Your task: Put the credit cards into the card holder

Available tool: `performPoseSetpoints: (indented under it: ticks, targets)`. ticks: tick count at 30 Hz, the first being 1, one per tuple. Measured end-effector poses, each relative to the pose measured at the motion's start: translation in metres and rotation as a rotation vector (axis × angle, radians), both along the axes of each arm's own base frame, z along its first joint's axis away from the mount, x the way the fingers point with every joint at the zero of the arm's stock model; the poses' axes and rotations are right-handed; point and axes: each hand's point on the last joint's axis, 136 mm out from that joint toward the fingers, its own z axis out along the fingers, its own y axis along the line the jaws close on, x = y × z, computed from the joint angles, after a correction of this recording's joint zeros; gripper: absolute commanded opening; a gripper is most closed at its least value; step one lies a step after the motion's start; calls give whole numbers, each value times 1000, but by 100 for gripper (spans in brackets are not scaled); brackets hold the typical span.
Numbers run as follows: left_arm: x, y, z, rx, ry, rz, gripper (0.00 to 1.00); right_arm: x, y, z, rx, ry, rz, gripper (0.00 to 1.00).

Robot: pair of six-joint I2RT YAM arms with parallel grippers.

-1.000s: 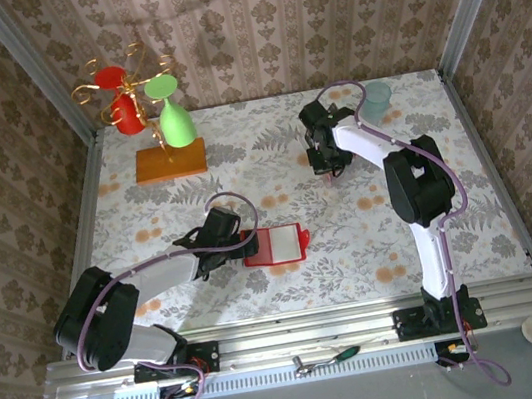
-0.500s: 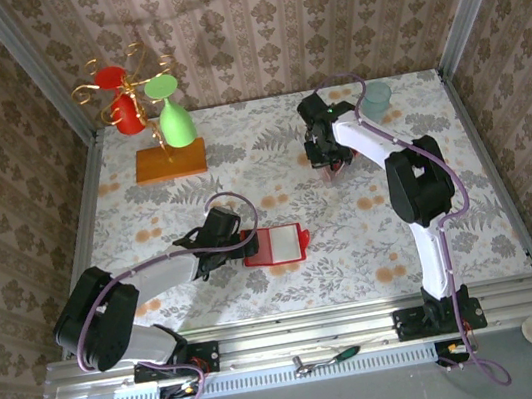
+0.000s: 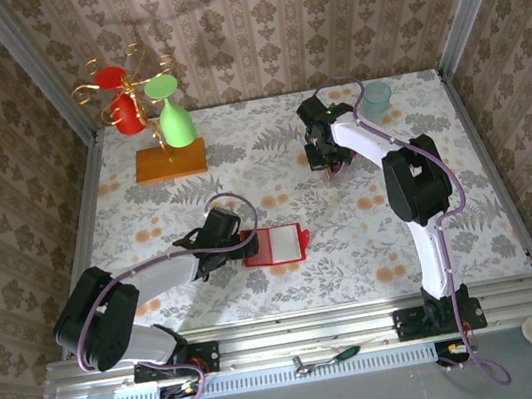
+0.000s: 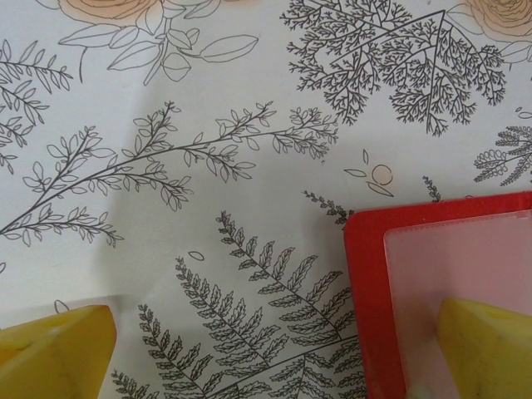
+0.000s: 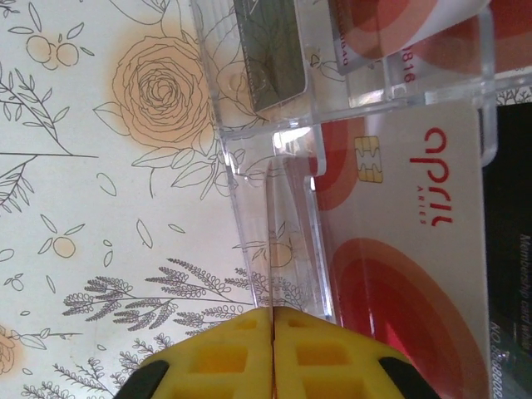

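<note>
The red card holder (image 3: 278, 244) lies open on the table, pale pocket up. My left gripper (image 3: 243, 243) stands open at its left edge. In the left wrist view one yellow finger (image 4: 490, 349) is over the card holder's pocket (image 4: 453, 258) and the other finger (image 4: 50, 353) is over bare cloth. My right gripper (image 3: 329, 165) is down at the clear rack (image 5: 249, 141) holding the credit cards. Its fingertips (image 5: 273, 332) are shut on a thin pale edge, a card seen edge-on in the front slot. A red-and-white credit card (image 5: 399, 249) stands just behind, and others (image 5: 399, 33) are farther back.
An orange block (image 3: 171, 162) with a gold stand of red and green cups sits at the far left. A pale teal cup (image 3: 377, 99) stands behind the right arm. Patterned walls close the table on three sides. Flowered cloth lies open between the card holder and the rack.
The right gripper's fingers have closed the last bit at the rack, and the wrist shifted slightly. The left arm and the card holder have not moved.
</note>
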Motion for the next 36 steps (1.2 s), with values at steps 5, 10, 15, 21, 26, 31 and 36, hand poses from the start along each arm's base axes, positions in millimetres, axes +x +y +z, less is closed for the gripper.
performPoseSetpoints:
  ticks: [5, 10, 15, 21, 26, 31, 36]
  targets:
    - [0, 0, 1, -3, -2, 2, 100, -1, -1, 1, -7, 7, 17, 0]
    - [1, -1, 6, -15, -16, 2, 100, -2, -1, 7, -7, 0, 30, 0]
    - [2, -1, 8, -17, -20, 1, 100, -11, 4, 48, 53, -72, 34, 0]
    - [1, 2, 7, 7, -21, -10, 100, -45, 30, 102, 242, -190, 37, 0]
    - [-5, 10, 5, 63, -11, -21, 100, -83, 58, 91, 424, -180, 28, 0]
    - [-10, 14, 3, 109, -9, -35, 100, -121, 96, 58, 539, -119, 48, 0]
    - [-17, 17, 1, 159, -7, -48, 100, -152, 125, 39, 614, -107, 71, 0]
